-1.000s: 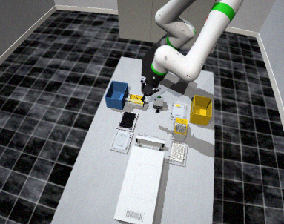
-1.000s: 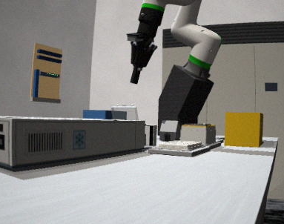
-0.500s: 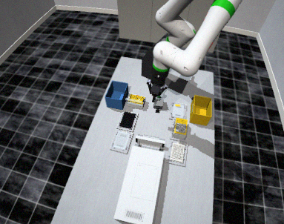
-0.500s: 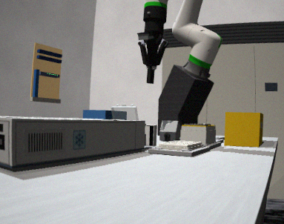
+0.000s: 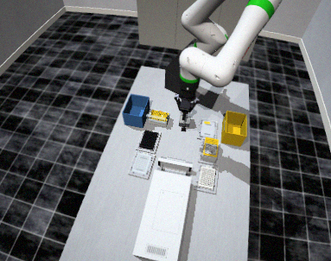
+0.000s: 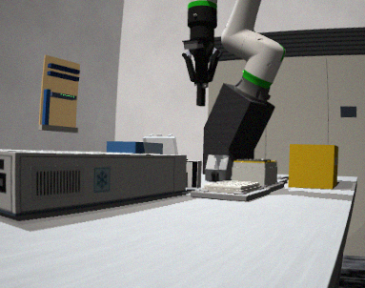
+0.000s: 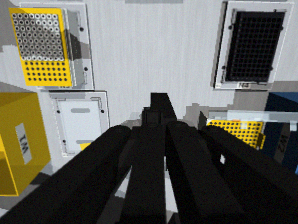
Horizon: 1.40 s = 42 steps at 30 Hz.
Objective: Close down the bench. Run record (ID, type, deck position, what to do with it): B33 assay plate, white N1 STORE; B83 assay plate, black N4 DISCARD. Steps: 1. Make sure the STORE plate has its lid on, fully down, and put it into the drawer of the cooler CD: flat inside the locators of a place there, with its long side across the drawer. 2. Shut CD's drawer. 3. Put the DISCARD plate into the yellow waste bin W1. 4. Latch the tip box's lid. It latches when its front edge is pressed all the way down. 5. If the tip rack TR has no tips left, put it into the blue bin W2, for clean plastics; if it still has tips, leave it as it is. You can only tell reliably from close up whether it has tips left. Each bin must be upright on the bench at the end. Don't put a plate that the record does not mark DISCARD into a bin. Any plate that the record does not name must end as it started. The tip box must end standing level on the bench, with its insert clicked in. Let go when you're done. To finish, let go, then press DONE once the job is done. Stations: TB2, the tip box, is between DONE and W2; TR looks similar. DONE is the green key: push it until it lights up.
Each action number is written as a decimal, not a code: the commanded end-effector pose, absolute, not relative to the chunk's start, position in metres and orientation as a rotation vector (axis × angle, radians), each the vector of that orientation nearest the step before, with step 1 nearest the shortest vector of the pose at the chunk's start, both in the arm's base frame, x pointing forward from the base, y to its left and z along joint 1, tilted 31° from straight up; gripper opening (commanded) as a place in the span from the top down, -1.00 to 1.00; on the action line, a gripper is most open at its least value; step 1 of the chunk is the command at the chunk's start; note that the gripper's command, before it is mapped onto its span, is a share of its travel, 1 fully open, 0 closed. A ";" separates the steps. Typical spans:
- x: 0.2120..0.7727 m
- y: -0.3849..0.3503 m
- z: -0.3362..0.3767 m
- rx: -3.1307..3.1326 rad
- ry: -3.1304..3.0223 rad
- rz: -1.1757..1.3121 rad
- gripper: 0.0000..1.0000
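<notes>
Showing tip rack [image 7: 40, 47] holes, wrist only

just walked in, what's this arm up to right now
The arm is holding its gripper shut and empty, pointing straight down, high above the bench. Nothing is being carried. Below it, the black plate sits in its place near the blue bin, and the yellow bin stands upright at the other side. The cooler lies along the near end of the bench, and a yellow tip rack shows open holes.
</notes>
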<state>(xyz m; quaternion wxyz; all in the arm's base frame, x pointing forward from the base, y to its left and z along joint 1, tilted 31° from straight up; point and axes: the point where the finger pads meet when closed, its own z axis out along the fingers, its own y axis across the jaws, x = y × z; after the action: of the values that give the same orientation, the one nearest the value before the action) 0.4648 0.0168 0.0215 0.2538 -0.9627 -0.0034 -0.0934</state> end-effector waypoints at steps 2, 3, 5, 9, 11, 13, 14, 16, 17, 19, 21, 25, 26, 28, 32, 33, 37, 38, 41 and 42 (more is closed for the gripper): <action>0.465 0.016 0.022 -2.617 -0.009 -0.256 0.80; 0.465 0.016 0.022 -2.617 -0.009 -0.256 0.80; 0.466 0.010 0.017 -2.615 0.030 -0.246 0.80; 0.467 -0.001 0.006 -2.615 0.030 -0.246 0.80; 0.467 -0.007 0.000 -2.615 0.030 -0.246 0.80; 0.467 -0.007 0.000 -2.615 0.030 -0.246 0.80; 0.467 -0.010 -0.002 -2.615 0.030 -0.245 0.80; 0.468 -0.016 -0.008 -2.615 0.030 -0.245 0.80; 0.468 -0.019 -0.011 -2.615 0.030 -0.245 0.80; 0.469 -0.025 -0.016 -2.615 0.030 -0.245 0.80; 0.469 -0.031 -0.022 -2.615 0.030 -0.245 0.80; 0.470 -0.042 -0.032 -2.615 0.030 -0.245 0.80; 0.470 -0.045 -0.035 -2.615 0.030 -0.245 0.80; 0.471 -0.051 -0.041 -2.615 0.030 -0.245 0.80; 0.471 -0.057 -0.046 -2.615 0.030 -0.245 0.80; 0.471 -0.060 -0.049 -2.615 0.030 -0.245 0.80; 0.472 -0.071 -0.060 -2.615 0.030 -0.245 0.80; 0.473 -0.074 -0.062 -2.615 0.030 -0.245 0.80; 0.473 -0.083 -0.071 -2.615 0.030 -0.245 0.80; 0.473 -0.086 -0.073 -2.615 0.030 -0.245 0.80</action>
<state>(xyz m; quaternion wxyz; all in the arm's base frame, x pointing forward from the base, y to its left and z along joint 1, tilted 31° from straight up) 0.4723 -0.0786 -0.0678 0.2550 -0.9627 0.0110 -0.0897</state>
